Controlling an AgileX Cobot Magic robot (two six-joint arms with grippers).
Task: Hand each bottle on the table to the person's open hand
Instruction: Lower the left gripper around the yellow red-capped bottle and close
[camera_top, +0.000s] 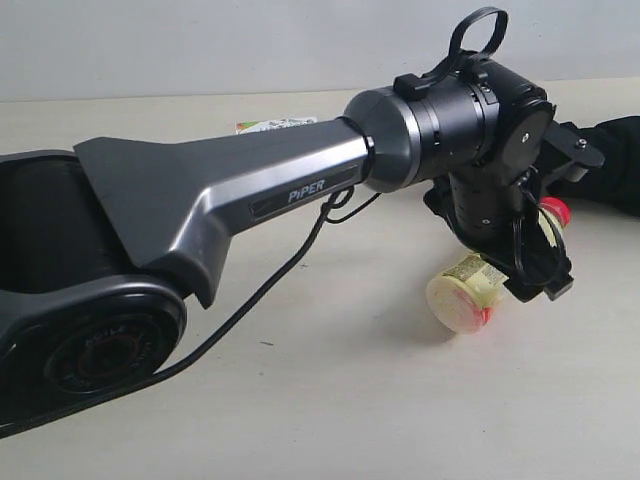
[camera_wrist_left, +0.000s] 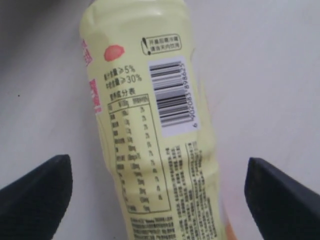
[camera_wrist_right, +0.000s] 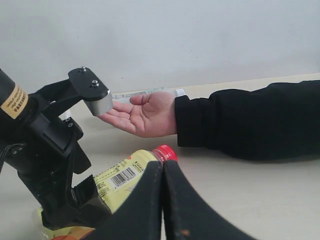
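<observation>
The yellow bottle (camera_top: 463, 292) with a red cap (camera_wrist_right: 165, 152) lies on its side on the pale table (camera_top: 330, 400). My left gripper (camera_wrist_left: 157, 200) is open and straddles the bottle's label (camera_wrist_left: 150, 125), with both black fingers (camera_wrist_left: 35, 192) apart from it. My right gripper (camera_wrist_right: 162, 167) is shut on nothing, well above the table and just in front of the cap. The bare hand (camera_wrist_right: 145, 114) is held open, palm up, above the table beyond the bottle, with a black sleeve (camera_wrist_right: 240, 120) behind it. A white-green labelled bottle (camera_top: 275, 124) lies at the back.
My left arm (camera_top: 220, 190) stretches across the exterior view from the left and hides the hand there; only the sleeve (camera_top: 615, 160) shows. A pale wall (camera_wrist_right: 160, 40) closes the far edge of the table.
</observation>
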